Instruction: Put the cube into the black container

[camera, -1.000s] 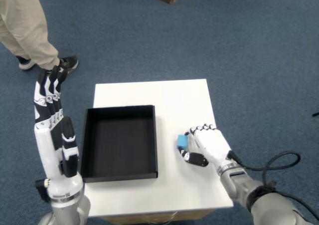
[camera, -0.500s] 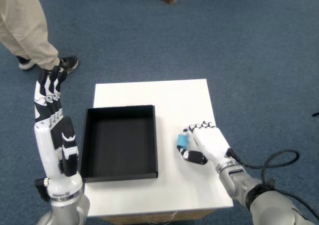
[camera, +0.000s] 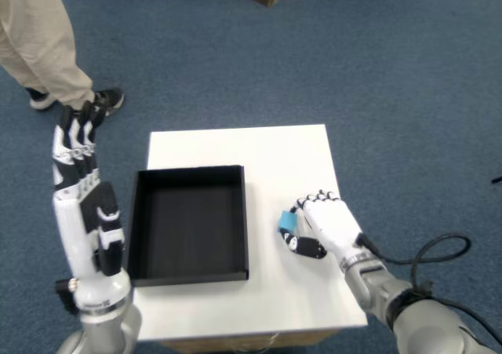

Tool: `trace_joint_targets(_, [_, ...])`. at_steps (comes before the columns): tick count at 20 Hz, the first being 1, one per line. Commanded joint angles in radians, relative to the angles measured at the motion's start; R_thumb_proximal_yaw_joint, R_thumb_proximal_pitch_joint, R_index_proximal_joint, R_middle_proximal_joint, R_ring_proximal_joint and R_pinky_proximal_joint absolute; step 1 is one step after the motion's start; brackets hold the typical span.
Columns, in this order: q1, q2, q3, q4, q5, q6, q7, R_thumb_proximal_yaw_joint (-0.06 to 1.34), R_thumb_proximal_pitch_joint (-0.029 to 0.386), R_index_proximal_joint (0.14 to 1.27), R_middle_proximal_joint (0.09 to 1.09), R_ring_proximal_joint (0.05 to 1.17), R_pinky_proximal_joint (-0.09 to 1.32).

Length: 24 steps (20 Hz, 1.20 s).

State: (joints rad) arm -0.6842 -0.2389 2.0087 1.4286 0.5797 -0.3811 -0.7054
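One cube (camera: 288, 221) pinched by right robot hand (camera: 327, 226), near black container (camera: 188, 269) right wall, bare table (camera: 298, 162) beyond.

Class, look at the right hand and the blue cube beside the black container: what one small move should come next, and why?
Probably lift the cube slightly off the white table. The right hand seems to have its fingers closed around it, yet it sits low beside the black container, whose raised wall lies between cube and empty interior.
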Motion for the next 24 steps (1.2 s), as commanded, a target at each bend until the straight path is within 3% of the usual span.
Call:
trace_joint_targets(1, [-0.041,-0.023,0.002,0.023,-0.002,-0.019,-0.039,0.66,0.157,0.64,0.38,0.32,0.18])
trace_joint_targets(11, [-0.028,-0.035,0.002,0.022,0.0,-0.018,-0.038,0.73,0.169,0.77,0.4,0.32,0.18])
trace_joint_targets(17, [-0.023,-0.039,0.003,0.023,0.001,-0.018,-0.047,0.82,0.14,0.85,0.42,0.33,0.2])
trace_joint_targets(18, [-0.022,-0.039,0.004,0.023,0.0,-0.018,-0.048,0.86,0.129,0.89,0.42,0.33,0.2])
trace_joint_targets(20, [-0.021,-0.038,0.001,0.022,0.003,-0.024,-0.057,1.13,0.134,1.1,0.43,0.33,0.19])
trace_joint_targets(21, [-0.019,-0.038,-0.004,0.02,0.009,-0.029,-0.062,1.2,0.138,1.14,0.43,0.33,0.2])
trace_joint_targets(24, [-0.013,-0.039,-0.012,0.019,0.019,-0.034,-0.06,1.25,0.139,1.14,0.43,0.33,0.22])
